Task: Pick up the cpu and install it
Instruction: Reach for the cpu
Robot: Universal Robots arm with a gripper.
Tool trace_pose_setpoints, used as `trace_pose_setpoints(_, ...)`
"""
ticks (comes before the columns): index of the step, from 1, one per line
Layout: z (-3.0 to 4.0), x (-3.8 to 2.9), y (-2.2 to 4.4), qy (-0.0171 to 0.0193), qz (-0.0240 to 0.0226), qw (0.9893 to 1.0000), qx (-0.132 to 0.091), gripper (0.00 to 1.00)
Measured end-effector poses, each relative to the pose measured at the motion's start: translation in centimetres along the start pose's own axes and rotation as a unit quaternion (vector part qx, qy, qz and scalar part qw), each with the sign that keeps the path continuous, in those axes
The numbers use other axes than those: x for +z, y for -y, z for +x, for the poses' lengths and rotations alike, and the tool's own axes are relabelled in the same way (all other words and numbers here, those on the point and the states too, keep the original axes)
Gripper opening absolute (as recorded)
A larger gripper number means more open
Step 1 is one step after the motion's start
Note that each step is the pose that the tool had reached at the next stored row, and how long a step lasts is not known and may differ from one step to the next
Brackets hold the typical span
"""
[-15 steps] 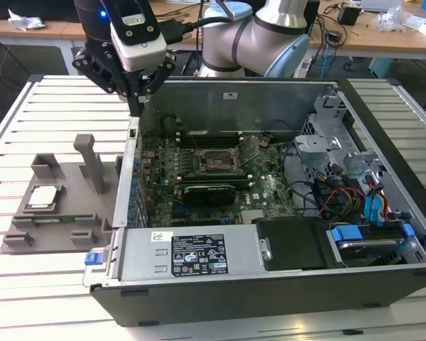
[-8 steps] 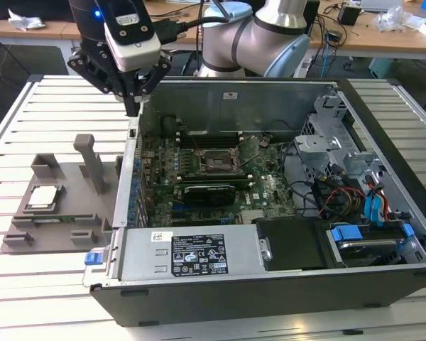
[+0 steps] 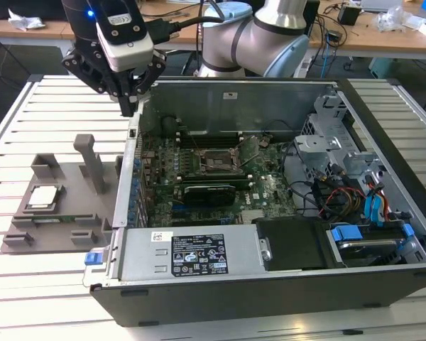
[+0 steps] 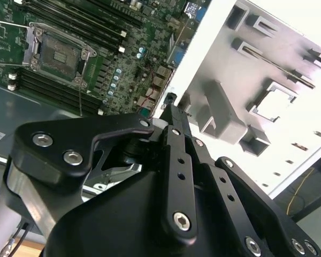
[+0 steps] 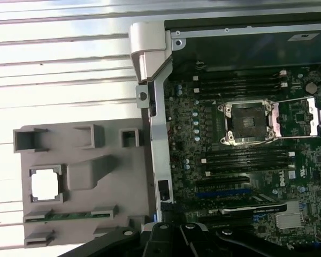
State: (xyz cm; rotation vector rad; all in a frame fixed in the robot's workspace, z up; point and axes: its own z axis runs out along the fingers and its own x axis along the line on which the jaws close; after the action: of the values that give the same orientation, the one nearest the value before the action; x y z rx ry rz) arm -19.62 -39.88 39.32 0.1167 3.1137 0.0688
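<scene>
In the exterior view, the black two-finger claw [image 3: 130, 105] hangs closed and empty above the tray-side wall of the open grey metal computer case [image 3: 234, 99]; a straight descent could strike that wall. The small square silver-topped cpu [image 3: 42, 197] lies flat in the grey plastic holder tray [image 3: 67, 177], well apart, at the exterior view's left. A white sticker [image 3: 199, 254] on the case's near side has unreadable print. In the second wrist view the cpu [image 4: 275, 104] glares white; a grasp may miss its thin edge. In the first wrist view the black square socket [image 5: 250, 122] stands open; a tilted chip could bend its contacts.
</scene>
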Motion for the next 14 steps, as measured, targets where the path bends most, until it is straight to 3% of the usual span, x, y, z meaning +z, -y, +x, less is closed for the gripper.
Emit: trace_pose_setpoints(14,1.19,-0.03,0.09,0.0000,0.0000,1.0000,0.000,0.11)
